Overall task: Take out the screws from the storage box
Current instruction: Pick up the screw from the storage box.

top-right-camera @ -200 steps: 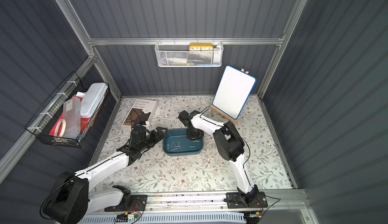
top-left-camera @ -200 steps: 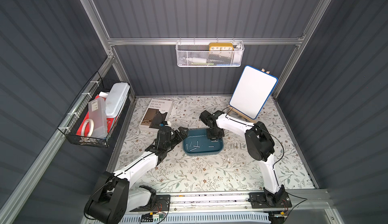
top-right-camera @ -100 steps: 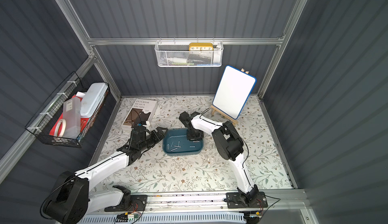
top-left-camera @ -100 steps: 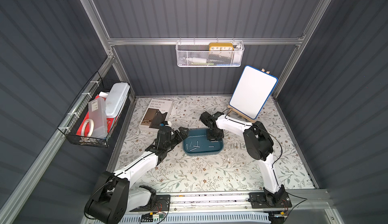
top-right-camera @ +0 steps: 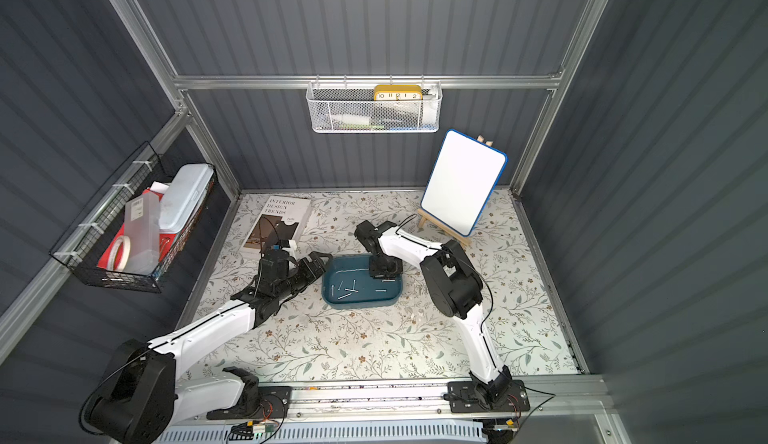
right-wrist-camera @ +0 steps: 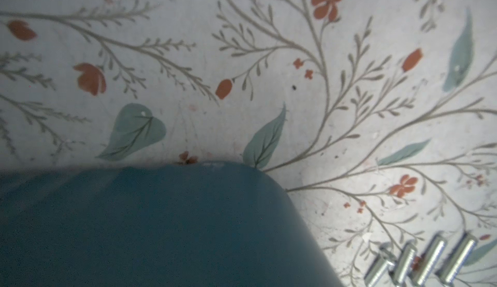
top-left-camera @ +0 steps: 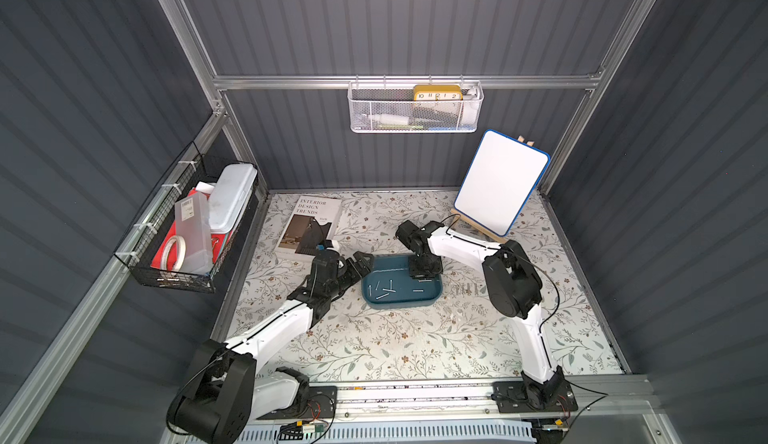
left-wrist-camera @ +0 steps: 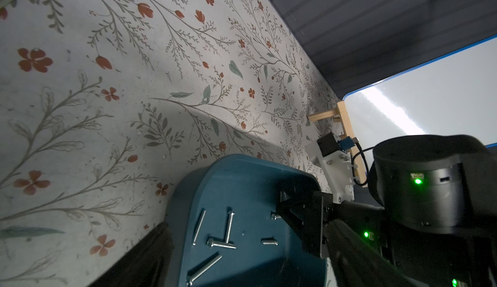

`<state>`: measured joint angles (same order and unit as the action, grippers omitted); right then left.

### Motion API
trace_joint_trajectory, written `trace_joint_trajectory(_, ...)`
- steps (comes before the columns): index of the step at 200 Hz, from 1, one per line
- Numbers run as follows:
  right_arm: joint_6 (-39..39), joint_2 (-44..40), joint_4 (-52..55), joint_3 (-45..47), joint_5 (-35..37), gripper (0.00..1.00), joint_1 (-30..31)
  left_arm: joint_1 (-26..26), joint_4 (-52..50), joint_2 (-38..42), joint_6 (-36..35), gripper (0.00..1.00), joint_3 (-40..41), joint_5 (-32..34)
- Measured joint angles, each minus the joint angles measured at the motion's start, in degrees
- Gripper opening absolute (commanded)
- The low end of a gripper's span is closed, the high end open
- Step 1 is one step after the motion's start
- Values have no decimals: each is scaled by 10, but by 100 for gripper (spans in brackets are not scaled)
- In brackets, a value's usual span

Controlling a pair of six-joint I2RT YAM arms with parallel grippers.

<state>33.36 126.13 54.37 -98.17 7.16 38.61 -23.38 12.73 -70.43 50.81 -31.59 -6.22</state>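
On the floral tabletop (top-left-camera: 395,338), the teal box (top-left-camera: 403,301) sits at centre; we count several screws (top-left-camera: 384,290) loose on its floor and a short row (top-left-camera: 465,288) on the tabletop near its right end. The left end effector (top-left-camera: 360,265) stands spread, empty, at the box's left end. The right end effector (top-left-camera: 424,273), pressed together, reaches into the box's far side; whether it pinches a screw we cannot tell. Beyond: a book (top-left-camera: 309,223) and a propped whiteboard (top-left-camera: 500,184).
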Motion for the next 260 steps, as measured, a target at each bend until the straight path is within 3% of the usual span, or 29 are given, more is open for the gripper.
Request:
trace_joint_trajectory(141,1,-68,-5,11,-13,5,6,0,-19,27,0,94,-1,8)
trace_joint_trajectory(199,3,-151,11,42,17,5,6,0,-26,27,0,94,-8,16)
trace_joint_trajectory(260,12,-266,19,140,42,5,-2,0,-34,27,0,94,-14,16)
